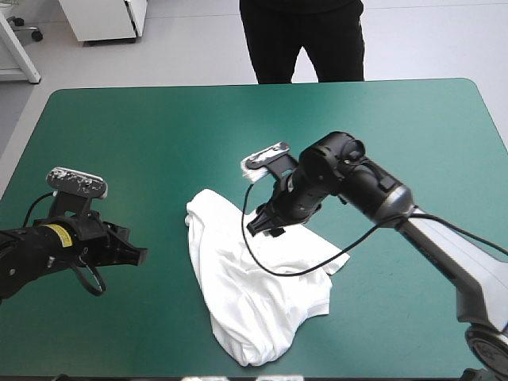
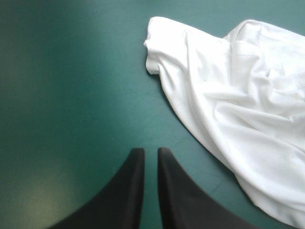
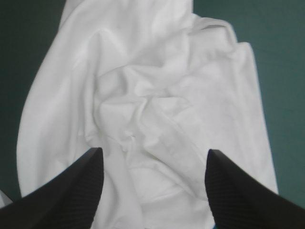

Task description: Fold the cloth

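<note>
The white T-shirt [image 1: 255,295] lies as a crumpled heap in the middle of the teal-green table, one end near the front edge. My right gripper [image 1: 266,224] hangs well above the heap's far part. In the right wrist view it [image 3: 153,155] is open, its black fingers wide apart over wrinkled T-shirt [image 3: 157,86] cloth, holding nothing. My left gripper [image 1: 140,255] sits high over the cover, left of the heap and apart from it. In the left wrist view its fingers [image 2: 151,155] stand almost together with nothing between them, the T-shirt [image 2: 238,105] ahead and off to one side.
The teal-green cover [image 1: 159,135] stretches wide to the left, right and far side of the heap. The table's front edge [image 1: 357,371] runs close to the heap's near end.
</note>
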Action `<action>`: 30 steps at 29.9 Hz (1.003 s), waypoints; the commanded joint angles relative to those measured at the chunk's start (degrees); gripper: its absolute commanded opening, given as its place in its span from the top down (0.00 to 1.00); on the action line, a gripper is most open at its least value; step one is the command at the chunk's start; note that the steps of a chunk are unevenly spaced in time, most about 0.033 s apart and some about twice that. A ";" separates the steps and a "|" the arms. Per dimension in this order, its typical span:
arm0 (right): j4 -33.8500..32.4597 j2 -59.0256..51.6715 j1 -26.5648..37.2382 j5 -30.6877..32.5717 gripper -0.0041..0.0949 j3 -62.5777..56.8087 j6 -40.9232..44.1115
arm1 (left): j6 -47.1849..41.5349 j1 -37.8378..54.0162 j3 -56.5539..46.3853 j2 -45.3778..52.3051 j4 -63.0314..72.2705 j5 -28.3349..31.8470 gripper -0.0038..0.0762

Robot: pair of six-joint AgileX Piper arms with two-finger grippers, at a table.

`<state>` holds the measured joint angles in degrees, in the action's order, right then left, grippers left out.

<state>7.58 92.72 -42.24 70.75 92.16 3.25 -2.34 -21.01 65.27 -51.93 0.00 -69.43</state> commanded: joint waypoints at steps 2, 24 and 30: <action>-0.25 -7.01 5.14 0.77 0.38 -0.09 0.47 | -0.91 0.02 1.91 -3.19 0.00 2.57 0.53; -0.61 -16.82 12.05 0.77 0.38 -12.95 2.62 | 3.39 0.02 22.96 -37.97 -4.97 -0.85 0.40; -0.61 -16.82 12.05 0.77 0.38 -12.95 2.77 | 4.12 0.02 23.21 -44.24 -4.87 -0.85 0.40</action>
<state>6.84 77.93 -30.64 71.40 77.71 5.94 1.68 -20.96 86.57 -96.28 -4.54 -70.52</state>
